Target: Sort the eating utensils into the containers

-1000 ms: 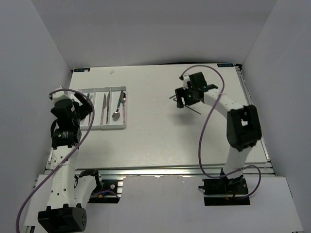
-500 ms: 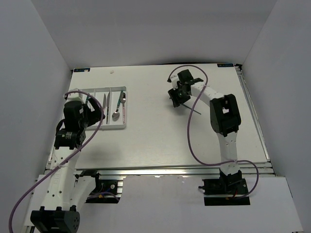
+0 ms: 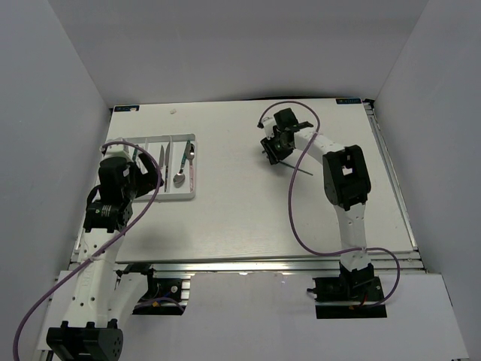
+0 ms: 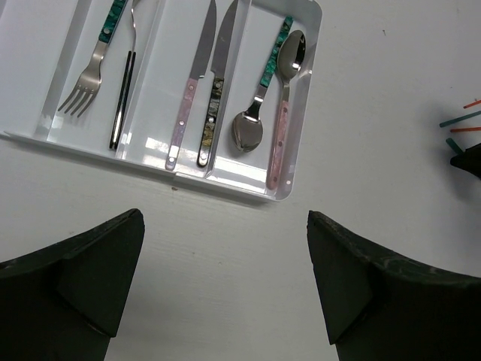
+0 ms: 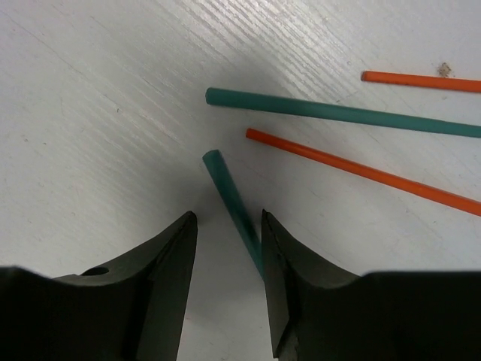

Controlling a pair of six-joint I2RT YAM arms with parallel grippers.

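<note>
The white tray (image 4: 225, 186) holds a teal fork (image 4: 90, 75), a black-handled metal utensil, two knives (image 4: 203, 98) and two spoons (image 4: 270, 113) in its slots. My left gripper (image 4: 224, 216) hangs open over bare table just in front of the tray (image 3: 180, 197). My right gripper (image 3: 272, 154) is down at the loose chopsticks (image 3: 301, 169). In the right wrist view its jaws (image 5: 228, 218) straddle one teal chopstick (image 5: 229, 195), which lies against the right finger, with a gap to the left finger. Another teal chopstick (image 5: 338, 114) and two orange ones (image 5: 361, 171) lie beyond.
White walls enclose the table on three sides. The right arm's purple cable loops over the table's middle right (image 3: 297, 218). From the left wrist view, the chopstick ends (image 4: 460, 120) and the right gripper's dark tip (image 4: 470, 159) show at the far right.
The right gripper has shifted left and down to the chopsticks, and its jaws have narrowed around a teal one. The left arm swung toward the tray's front, then held still.
</note>
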